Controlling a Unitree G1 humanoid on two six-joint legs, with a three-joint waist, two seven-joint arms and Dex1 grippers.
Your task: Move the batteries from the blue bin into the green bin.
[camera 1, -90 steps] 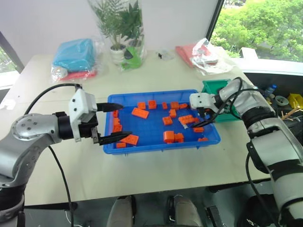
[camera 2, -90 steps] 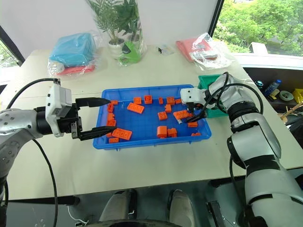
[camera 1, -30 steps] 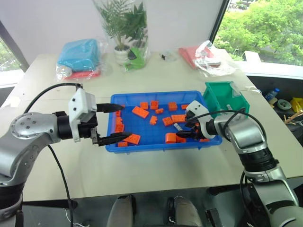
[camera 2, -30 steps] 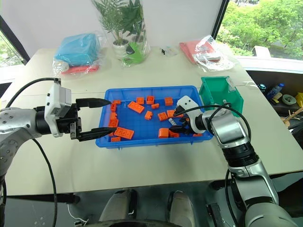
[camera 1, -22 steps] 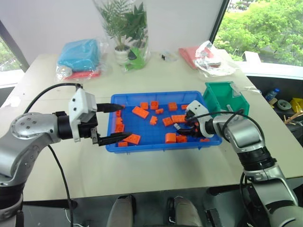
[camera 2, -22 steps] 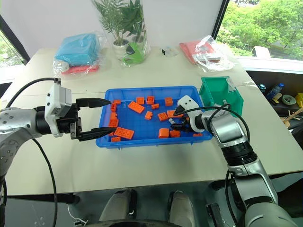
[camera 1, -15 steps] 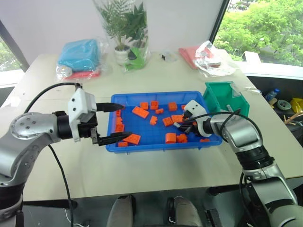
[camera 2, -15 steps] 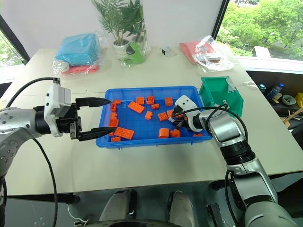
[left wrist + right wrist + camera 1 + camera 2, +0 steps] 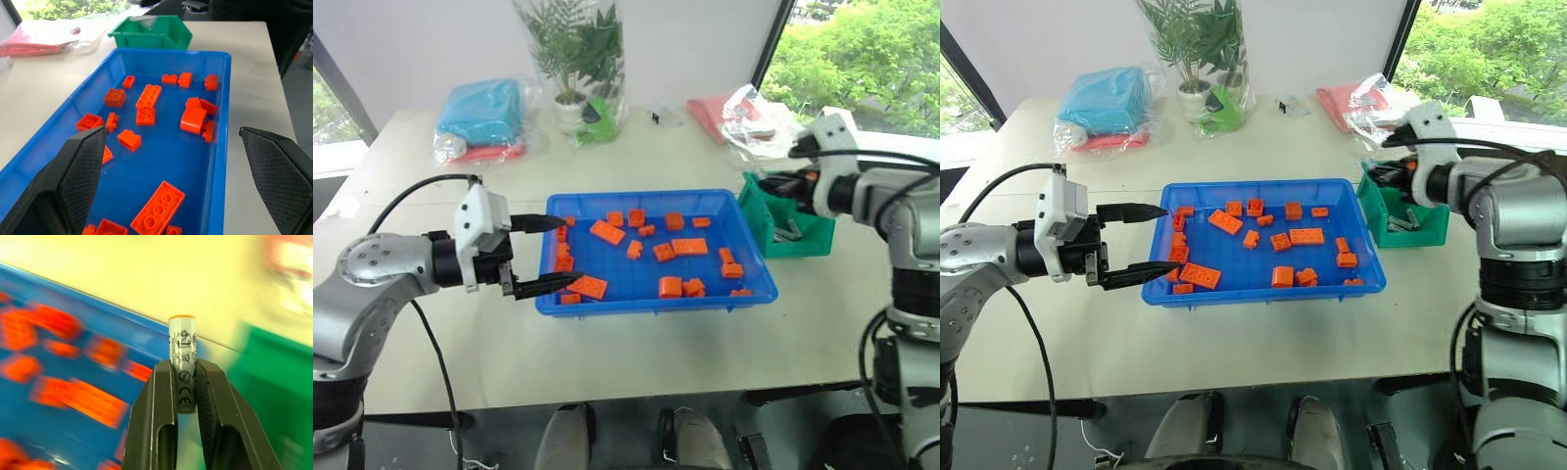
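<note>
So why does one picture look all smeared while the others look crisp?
In the right wrist view the blue bin and green bin streak with motion blur, while the battery in the right pincer stays sharp. The left wrist view is crisp.

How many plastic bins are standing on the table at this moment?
2. The blue bin is in the middle of the table and holds orange bricks. The green bin stands beside its right end.

Potted plant (image 9: 570, 61), light-blue bagged bundle (image 9: 481, 113), red bagged bundle (image 9: 736, 112) along table's far edge.
</note>
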